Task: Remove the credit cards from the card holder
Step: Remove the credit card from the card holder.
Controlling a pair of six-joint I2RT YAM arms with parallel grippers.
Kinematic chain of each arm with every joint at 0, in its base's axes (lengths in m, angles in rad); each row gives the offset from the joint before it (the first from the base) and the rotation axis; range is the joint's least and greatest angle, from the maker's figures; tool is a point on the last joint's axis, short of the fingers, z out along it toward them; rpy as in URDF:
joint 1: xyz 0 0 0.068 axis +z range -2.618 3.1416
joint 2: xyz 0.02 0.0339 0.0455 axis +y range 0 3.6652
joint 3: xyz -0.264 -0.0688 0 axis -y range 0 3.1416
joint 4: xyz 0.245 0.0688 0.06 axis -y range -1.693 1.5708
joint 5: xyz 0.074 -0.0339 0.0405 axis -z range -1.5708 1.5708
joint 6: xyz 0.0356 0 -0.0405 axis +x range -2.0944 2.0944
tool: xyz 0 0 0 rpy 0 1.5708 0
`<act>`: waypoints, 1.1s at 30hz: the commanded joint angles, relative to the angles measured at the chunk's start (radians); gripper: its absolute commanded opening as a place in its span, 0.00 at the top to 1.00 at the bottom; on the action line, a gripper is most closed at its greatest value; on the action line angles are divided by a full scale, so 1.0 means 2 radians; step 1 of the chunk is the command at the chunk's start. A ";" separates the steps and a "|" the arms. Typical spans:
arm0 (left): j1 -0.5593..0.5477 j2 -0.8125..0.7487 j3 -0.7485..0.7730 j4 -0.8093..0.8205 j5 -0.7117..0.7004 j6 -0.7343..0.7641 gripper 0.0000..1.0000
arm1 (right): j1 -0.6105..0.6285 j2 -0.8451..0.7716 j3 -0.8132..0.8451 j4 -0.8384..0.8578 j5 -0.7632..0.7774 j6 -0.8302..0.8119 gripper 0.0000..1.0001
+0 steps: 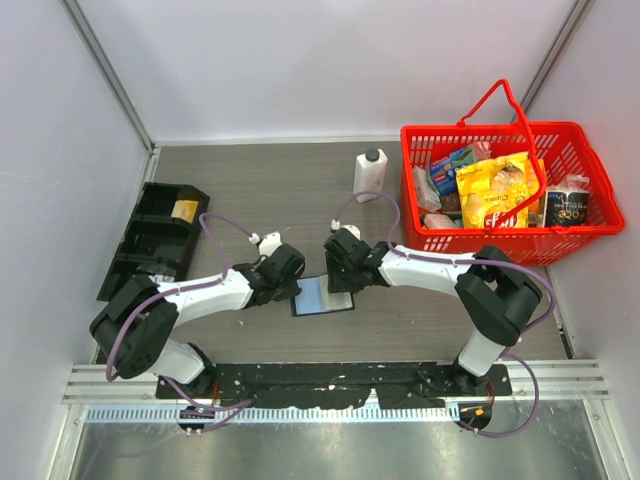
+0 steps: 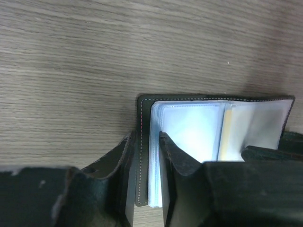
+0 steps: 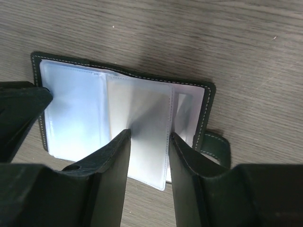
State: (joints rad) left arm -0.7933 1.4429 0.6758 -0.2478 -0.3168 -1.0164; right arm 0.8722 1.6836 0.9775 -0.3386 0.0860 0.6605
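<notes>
The card holder [image 1: 323, 297] is a small black wallet lying open and flat on the table between my two grippers. Its clear sleeves fan out in the left wrist view, with a light blue credit card face [image 2: 189, 126] and a yellowish card edge [image 2: 227, 135] showing through them. My left gripper [image 2: 145, 138] [image 1: 292, 284] straddles the stitched left cover edge [image 2: 143, 142] and the sleeve stack, its jaws narrow and touching both. My right gripper [image 3: 149, 134] [image 1: 341, 275] stands open over one raised clear sleeve [image 3: 142, 118]. The snap tab [image 3: 216, 149] lies beside its right finger.
A red basket [image 1: 500, 243] full of packets stands at the back right, with a white bottle [image 1: 370, 173] to its left. A black compartment tray [image 1: 150, 245] lies at the left by the wall. Grey walls close in three sides.
</notes>
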 commanded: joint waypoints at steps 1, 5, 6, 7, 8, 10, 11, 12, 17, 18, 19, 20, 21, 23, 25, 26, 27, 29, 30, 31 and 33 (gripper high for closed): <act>-0.012 0.003 0.000 0.013 0.015 -0.011 0.76 | 0.000 -0.030 0.012 0.020 -0.012 -0.011 0.57; -0.017 0.000 0.001 0.013 0.012 -0.010 0.83 | 0.000 -0.046 0.027 0.009 -0.020 -0.016 0.57; -0.018 0.001 0.001 0.013 0.012 -0.010 0.83 | 0.000 -0.049 0.027 0.008 -0.022 -0.016 0.57; -0.018 0.002 0.001 0.013 0.011 -0.012 0.84 | 0.000 -0.052 0.030 0.008 -0.025 -0.015 0.57; -0.018 0.001 0.002 0.013 0.011 -0.011 0.84 | 0.000 -0.053 0.030 0.008 -0.028 -0.014 0.57; -0.018 0.001 0.002 0.013 0.011 -0.012 0.84 | 0.000 -0.056 0.032 0.008 -0.035 -0.013 0.57; -0.018 0.001 0.002 0.012 0.010 -0.011 0.85 | 0.000 -0.058 0.032 0.007 -0.035 -0.013 0.57; -0.018 0.000 0.002 0.011 0.011 -0.011 0.84 | 0.000 -0.059 0.032 0.007 -0.035 -0.013 0.57; -0.018 -0.005 0.000 0.010 0.007 -0.014 0.85 | 0.000 -0.063 0.024 0.033 -0.089 -0.010 0.57; -0.018 -0.007 -0.001 0.010 0.007 -0.016 0.85 | 0.000 -0.063 0.020 0.040 -0.097 -0.009 0.57; -0.019 -0.007 -0.003 0.010 0.006 -0.016 0.85 | 0.000 -0.060 0.017 0.056 -0.116 -0.007 0.57; -0.018 -0.010 -0.003 0.010 0.005 -0.017 0.85 | 0.000 -0.059 0.014 0.060 -0.124 -0.006 0.57; -0.019 -0.012 -0.004 0.010 0.003 -0.020 0.85 | 0.000 -0.055 0.014 0.070 -0.138 -0.004 0.57; -0.020 -0.018 -0.008 0.008 -0.002 -0.023 0.85 | 0.000 -0.048 0.011 0.080 -0.155 -0.001 0.56; -0.019 -0.027 -0.013 0.005 -0.009 -0.029 0.84 | 0.000 -0.044 0.007 0.080 -0.152 0.002 0.55; -0.020 -0.033 -0.015 0.001 -0.013 -0.033 0.84 | -0.001 -0.045 0.004 0.077 -0.140 0.002 0.55; -0.019 -0.041 -0.019 -0.003 -0.018 -0.037 0.82 | -0.001 -0.046 -0.001 0.076 -0.134 0.004 0.55; -0.018 -0.062 -0.026 -0.009 -0.030 -0.044 0.78 | -0.004 -0.053 -0.007 0.077 -0.124 0.004 0.55; -0.019 -0.071 -0.029 -0.015 -0.035 -0.047 0.76 | -0.008 -0.056 -0.009 0.076 -0.117 0.005 0.55; -0.018 -0.097 -0.030 -0.026 -0.045 -0.050 0.73 | -0.020 -0.065 -0.022 0.079 -0.107 0.008 0.54; -0.019 -0.112 -0.030 -0.023 -0.043 -0.044 0.71 | -0.035 -0.070 -0.038 0.092 -0.113 0.010 0.54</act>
State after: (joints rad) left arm -0.8257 1.3148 0.6247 -0.2714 -0.3386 -1.0885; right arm 0.8558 1.5944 0.9512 -0.2070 -0.1658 0.6601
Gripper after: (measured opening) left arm 0.271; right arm 0.456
